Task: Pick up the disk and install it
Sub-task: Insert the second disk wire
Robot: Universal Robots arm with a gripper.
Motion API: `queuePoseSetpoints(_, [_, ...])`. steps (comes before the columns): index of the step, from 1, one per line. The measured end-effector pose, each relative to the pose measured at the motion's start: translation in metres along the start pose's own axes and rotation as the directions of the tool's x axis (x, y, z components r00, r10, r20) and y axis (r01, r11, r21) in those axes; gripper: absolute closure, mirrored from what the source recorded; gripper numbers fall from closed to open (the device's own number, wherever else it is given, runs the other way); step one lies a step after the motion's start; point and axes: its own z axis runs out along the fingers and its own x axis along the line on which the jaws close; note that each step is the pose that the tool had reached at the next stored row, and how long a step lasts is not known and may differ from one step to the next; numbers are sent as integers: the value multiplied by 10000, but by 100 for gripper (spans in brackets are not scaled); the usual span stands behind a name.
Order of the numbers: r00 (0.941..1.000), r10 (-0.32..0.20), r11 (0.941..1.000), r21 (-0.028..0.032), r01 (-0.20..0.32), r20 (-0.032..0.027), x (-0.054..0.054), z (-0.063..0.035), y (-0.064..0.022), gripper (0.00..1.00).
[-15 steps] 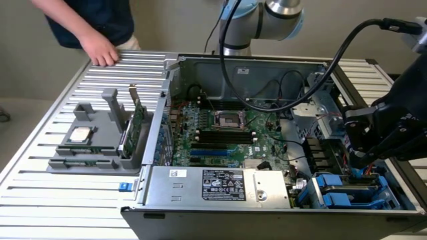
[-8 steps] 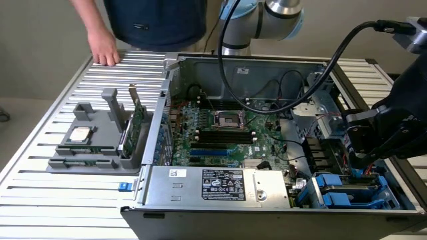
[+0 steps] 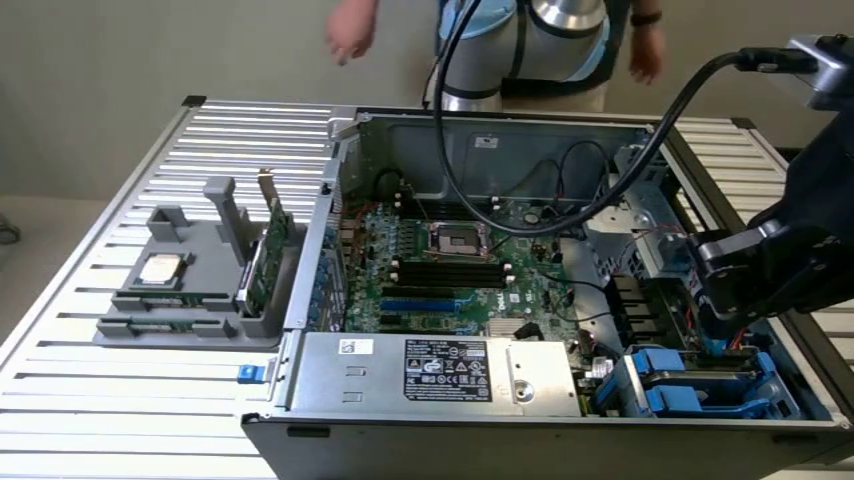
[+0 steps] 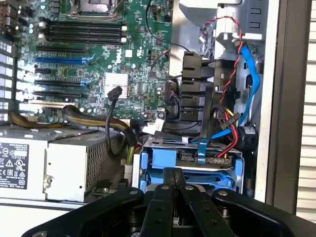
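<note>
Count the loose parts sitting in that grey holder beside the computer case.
4: a small square silver chip lying flat on the grey holder, a thin green card standing upright at its case-side edge, and two long thin memory sticks in its front slots. Others may be hidden.

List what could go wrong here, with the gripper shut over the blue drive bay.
1. The shut gripper hangs right at the disk's blue carrier; pressing down could jam or crack its rails.
2. Blue and red cables hang loose just behind the bay and could snag or get pinched.

Silver-and-blue arm (image 3: pixel 534 40) trailing a black cable (image 3: pixel 561 215), ending in black fingers (image 4: pixel 168 185).
</note>
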Motion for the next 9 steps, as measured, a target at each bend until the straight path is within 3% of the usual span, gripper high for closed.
queuePoseSetpoints(3, [9989, -477, 9989, 9, 477, 29, 0, 0, 0, 89])
queuePoseSetpoints(9, [9987, -504, 9987, 6, 504, 37, 0, 0, 0, 89])
